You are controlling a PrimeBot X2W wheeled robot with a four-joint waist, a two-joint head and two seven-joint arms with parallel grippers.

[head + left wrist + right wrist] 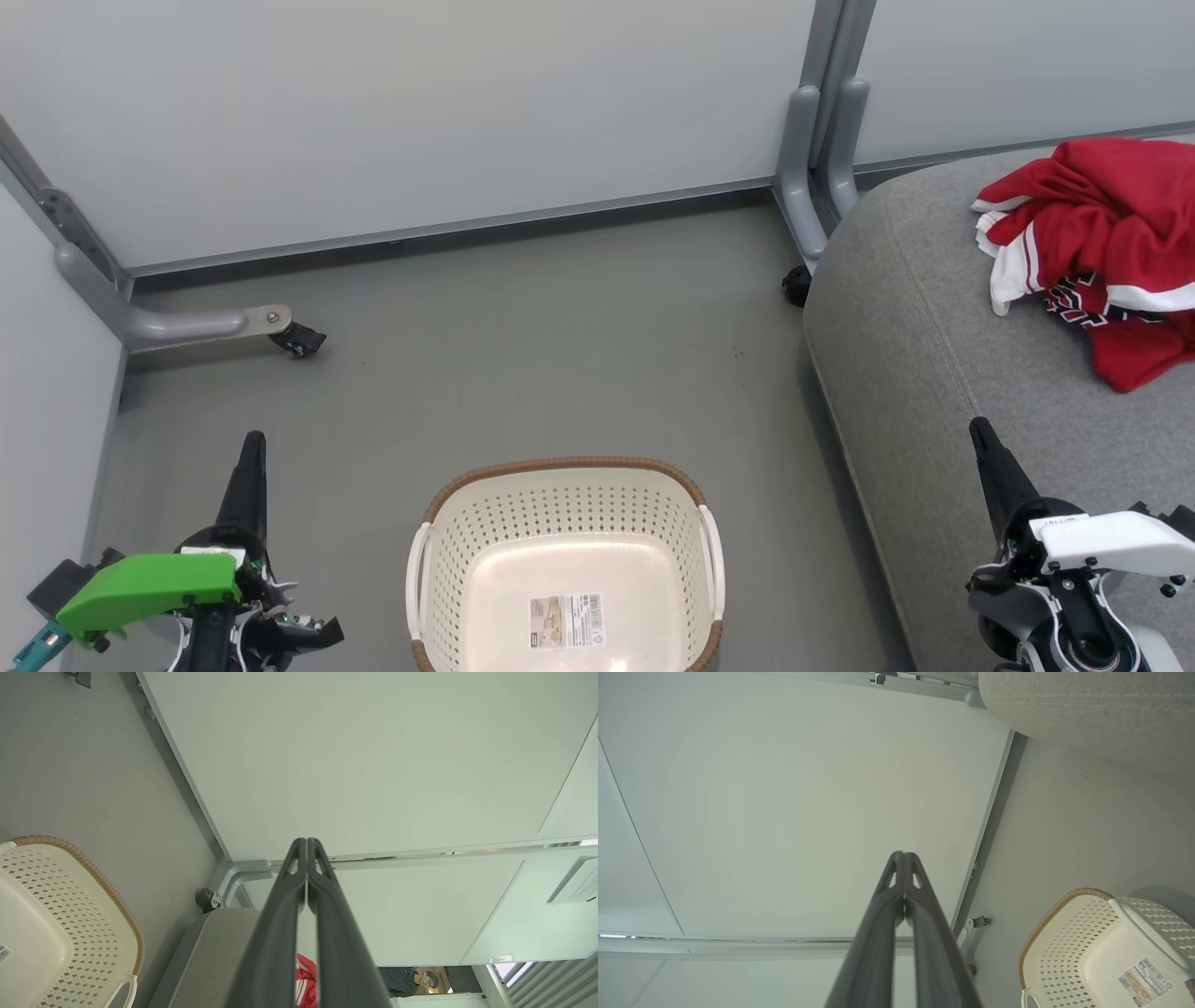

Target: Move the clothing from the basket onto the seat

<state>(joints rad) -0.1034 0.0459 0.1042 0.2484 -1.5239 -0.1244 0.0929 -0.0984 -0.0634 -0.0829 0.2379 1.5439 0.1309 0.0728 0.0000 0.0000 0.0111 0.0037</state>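
1. While parked low at the left over the floor [523, 327]: left gripper [253, 448], jaws pressed together on nothing.
2. Centre, on the floor: basket [560, 513], holding no garment, only a label [567, 622] on its bottom.
3. Right of that: seat [915, 355], with the clothing [1111, 224] heaped toward its far right, well apart from the basket.
4. Farthest right, over the seat's near part: right gripper [980, 434], jaws together too, nothing held.
5. Apparently past the last carry. Next, probably: confirm the basket bare, then keep both grippers clear of the heap.

The basket [560, 509] was glossy perforated plastic with a woven-look brown rim; the seat [934, 373] was matt grey woven cloth; the clothing [1120, 215] soft red fabric.
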